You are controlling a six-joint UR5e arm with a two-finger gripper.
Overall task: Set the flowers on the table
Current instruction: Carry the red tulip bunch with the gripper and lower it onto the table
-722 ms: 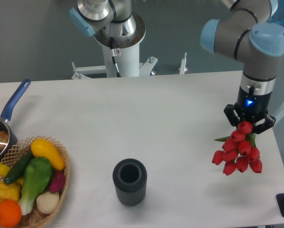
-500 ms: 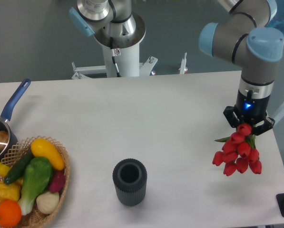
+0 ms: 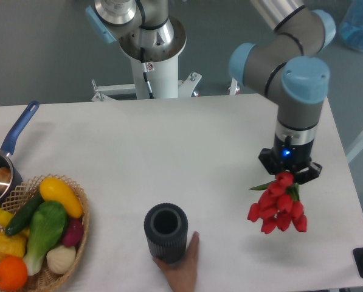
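Gripper (image 3: 289, 172) fingers are clamped on the red tulips (image 3: 278, 204), held blooms-down by the stems above the white table (image 3: 169, 146) at about 4 o'clock of the tabletop; a shadow is cast below them. A dark ribbed cylindrical vase (image 3: 166, 232) is seen standing upright at 6 o'clock, with a human hand (image 3: 181, 267) touching its base from the near edge. A wicker basket of vegetables (image 3: 38, 240) is noted at 8 o'clock, and a blue-handled saucepan (image 3: 2, 164) at 9 o'clock, just beside the basket.
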